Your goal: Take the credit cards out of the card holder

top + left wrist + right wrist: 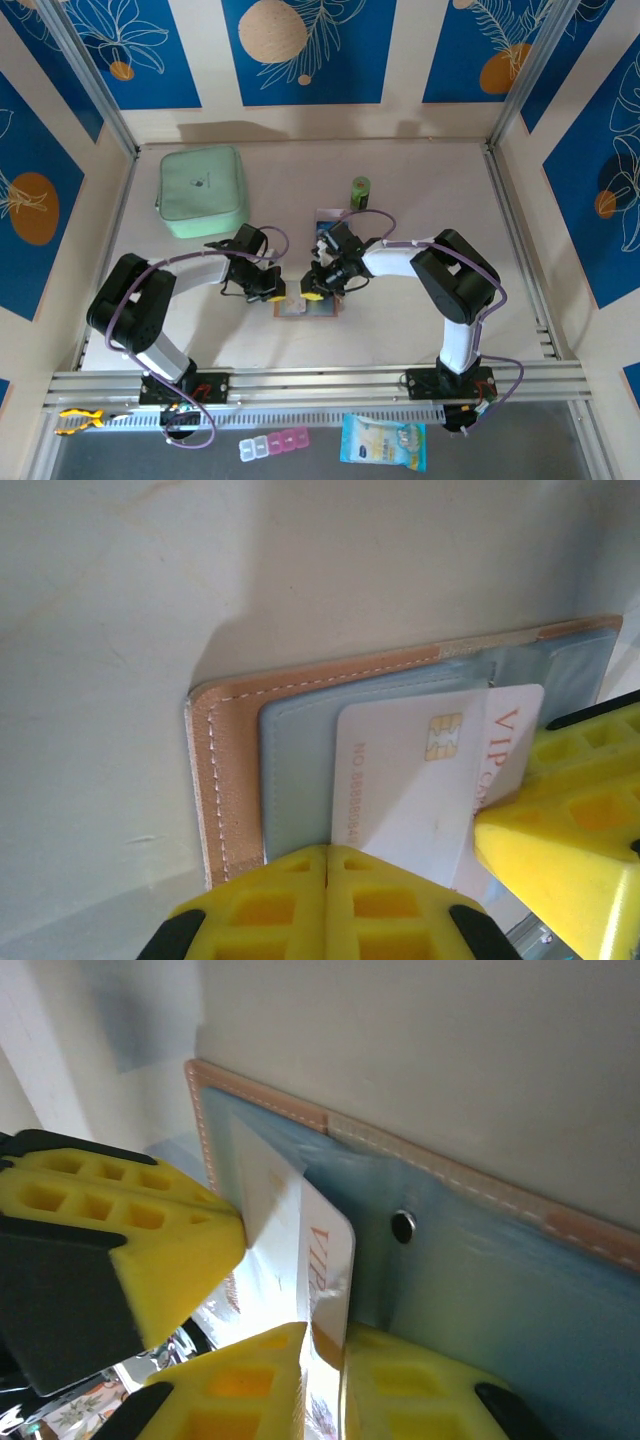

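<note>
- Step in hand: extracting a card. The card holder (305,308) lies open on the table (420,200), lower centre of the top view, right under both grippers.
- My left gripper (327,905): jaws almost together with something thin between them, bottom centre of the left wrist view. The tips are at the edge of the grey-blue pocket, so I judge it is gripping the holder, not just pressing on it.
- My right gripper (325,1345): jaws nearly closed, bottom centre of the right wrist view, pinching the edge of the VIP card (322,1260).
- In the left wrist view a white chip card (410,770) sits mid-frame, tilted and half out of the pocket. It is the VIP card, whose right end pokes out.
- Dark blue card (328,222) lies flat on the table just above the holder in the top view. It looks already removed, but it is too small to be sure.
- Next move calls for drawing the VIP card straight out along the pocket mouth with the left gripper keeping its grip on the holder.
- Risk: the card could skew.
</note>
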Action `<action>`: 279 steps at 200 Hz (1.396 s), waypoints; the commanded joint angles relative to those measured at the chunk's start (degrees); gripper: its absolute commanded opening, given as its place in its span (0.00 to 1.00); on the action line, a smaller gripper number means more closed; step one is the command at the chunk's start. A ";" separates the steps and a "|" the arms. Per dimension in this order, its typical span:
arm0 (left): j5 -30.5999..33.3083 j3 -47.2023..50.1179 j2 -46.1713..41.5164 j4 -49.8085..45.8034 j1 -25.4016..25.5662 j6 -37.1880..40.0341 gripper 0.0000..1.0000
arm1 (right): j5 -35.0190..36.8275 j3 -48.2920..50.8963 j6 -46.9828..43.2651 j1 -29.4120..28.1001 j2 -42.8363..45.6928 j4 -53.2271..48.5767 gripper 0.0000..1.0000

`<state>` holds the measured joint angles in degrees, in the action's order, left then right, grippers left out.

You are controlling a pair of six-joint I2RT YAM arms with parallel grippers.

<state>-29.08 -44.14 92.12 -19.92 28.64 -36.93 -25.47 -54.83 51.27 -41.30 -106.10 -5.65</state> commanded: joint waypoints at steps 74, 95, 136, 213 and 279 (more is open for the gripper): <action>2.32 0.92 1.36 -2.61 0.09 1.24 0.00 | 0.43 4.01 0.07 1.26 3.78 -0.59 0.11; 2.35 0.92 1.31 -2.75 0.05 1.24 0.00 | 0.97 4.20 -0.83 1.67 5.04 -2.35 0.11; 2.34 0.82 1.31 -2.75 0.01 1.17 0.00 | 2.91 2.09 -3.86 1.90 6.62 -10.11 0.09; 2.00 0.76 0.69 -2.60 -0.01 0.89 0.00 | 11.52 -7.62 -6.89 -0.33 6.39 -28.52 0.08; 1.84 0.64 0.26 -2.84 0.01 0.95 0.00 | 15.37 -12.74 -5.24 -2.83 4.16 -33.05 0.12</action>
<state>-29.12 -44.14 92.07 -19.97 28.62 -36.95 -11.62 -65.87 45.43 -43.05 -100.57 -35.05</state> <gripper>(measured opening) 0.061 0.101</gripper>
